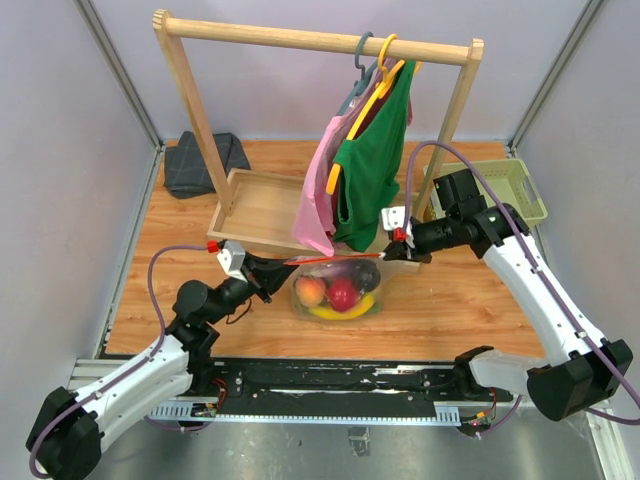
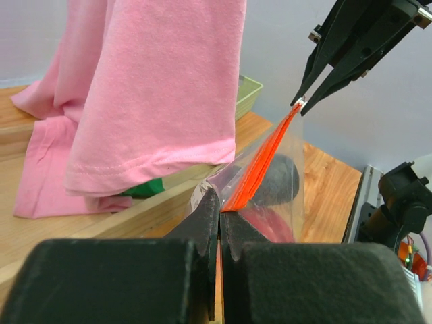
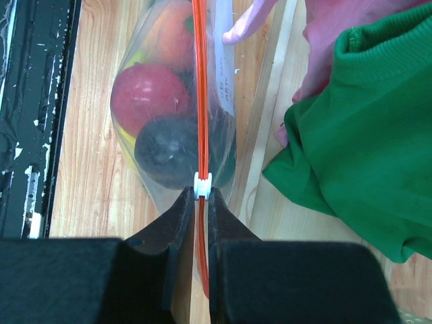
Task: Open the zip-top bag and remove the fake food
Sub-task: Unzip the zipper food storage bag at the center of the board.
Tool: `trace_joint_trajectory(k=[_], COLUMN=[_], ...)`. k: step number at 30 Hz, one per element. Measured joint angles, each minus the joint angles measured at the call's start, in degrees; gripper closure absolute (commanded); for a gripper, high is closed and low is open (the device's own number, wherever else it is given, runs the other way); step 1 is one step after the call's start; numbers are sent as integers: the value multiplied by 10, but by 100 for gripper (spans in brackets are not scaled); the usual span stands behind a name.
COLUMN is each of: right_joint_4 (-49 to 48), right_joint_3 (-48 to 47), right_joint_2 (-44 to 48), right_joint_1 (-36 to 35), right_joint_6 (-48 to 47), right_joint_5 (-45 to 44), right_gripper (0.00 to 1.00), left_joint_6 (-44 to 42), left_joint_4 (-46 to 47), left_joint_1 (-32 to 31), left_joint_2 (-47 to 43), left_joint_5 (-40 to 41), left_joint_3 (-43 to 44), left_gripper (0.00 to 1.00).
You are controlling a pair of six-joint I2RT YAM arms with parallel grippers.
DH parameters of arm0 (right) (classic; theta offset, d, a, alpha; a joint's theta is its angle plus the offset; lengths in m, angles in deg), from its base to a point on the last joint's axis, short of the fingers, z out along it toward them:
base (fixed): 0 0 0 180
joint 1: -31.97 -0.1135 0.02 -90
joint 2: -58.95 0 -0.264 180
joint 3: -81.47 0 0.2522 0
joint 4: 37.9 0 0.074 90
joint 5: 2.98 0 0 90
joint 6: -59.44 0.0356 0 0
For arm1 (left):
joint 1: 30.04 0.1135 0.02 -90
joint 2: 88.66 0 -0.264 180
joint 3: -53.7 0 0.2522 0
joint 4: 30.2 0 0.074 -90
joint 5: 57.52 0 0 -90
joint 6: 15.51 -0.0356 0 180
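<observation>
Zip-top bag strung between both arms near the front middle of the tabletop, belly hanging low, contact with the wood unclear. Inside, fake food: red round piece, peach, yellow banana, dark eggplant. Along the top, orange zip strip pulled taut. At its left end, left fingers clenched on the strip. At its right end, right fingers pinched on the white slider. Just behind, pink garment and green garment hanging from a wooden rack.
</observation>
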Motion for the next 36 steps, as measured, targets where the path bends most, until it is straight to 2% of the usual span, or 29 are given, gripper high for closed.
trace_joint_trajectory(k=[36], right_joint_4=[39], right_joint_3=[0], right_joint_2=[1], right_joint_1=[67], right_joint_6=[-37], right_joint_5=[-41], right_gripper=[98], left_joint_6=[0], left_joint_4=[-48], left_joint_1=[39], left_joint_2=[-15], left_joint_5=[-14], left_joint_3=[20], left_gripper=[100])
